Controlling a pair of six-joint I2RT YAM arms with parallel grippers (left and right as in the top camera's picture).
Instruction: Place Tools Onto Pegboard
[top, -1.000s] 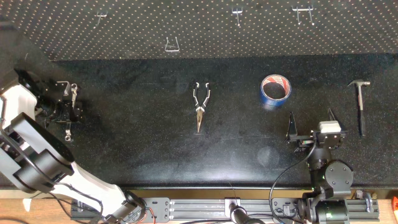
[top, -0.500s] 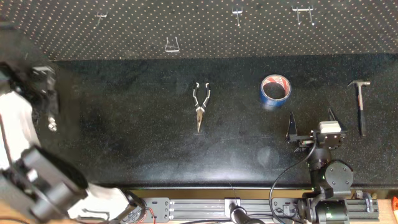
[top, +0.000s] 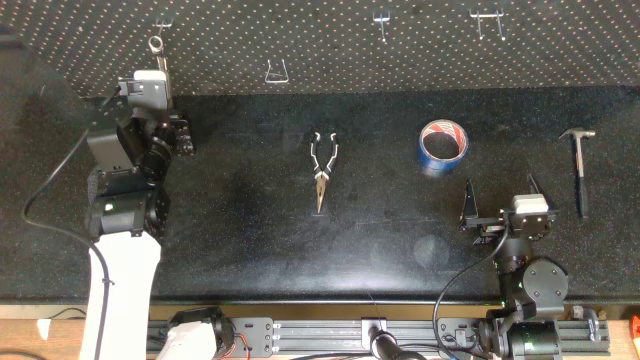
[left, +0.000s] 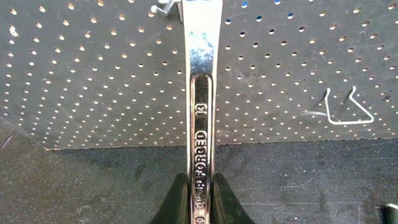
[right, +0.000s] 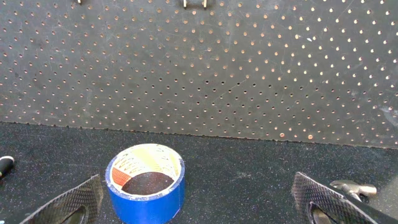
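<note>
Status check: four tools counted.

Wrench (left: 200, 93): clamped by the lower shank between the fingers of the left gripper (left: 200, 186), held upright, close against the pegboard (left: 93, 74). Upper end up beside a small metal hook (left: 163, 7) near the pegboard's top edge. Cannot tell whether the ring end is over the hook or only beside it. Judged as hanging in progress; not released, so not logged as done.

Lying on the black tabletop (top: 230, 220) at the foot of the pegboard, none hung:
- pliers (top: 321, 170), about midway along the pegboard;
- tape roll (top: 442, 145), further toward the pegboard's right end;
- hammer (top: 579, 170), nearest that right end, head toward the pegboard.

Right gripper (top: 500, 198): fingers wide apart, nothing held, well above the tabletop and facing the pegboard, tape roll just ahead, hammer off to one side.

Free on the pegboard: wire loop hook (top: 277, 72) to the right of the wrench, single hook (top: 380, 20) further right, double hook (top: 487, 20) nearest the right end.

Estimate: zero of four confirmed hung, first one under way, three untouched. Left to do: seat and let go of the wrench, then pliers, tape roll and hammer, one fixture each by the look of it.
</note>
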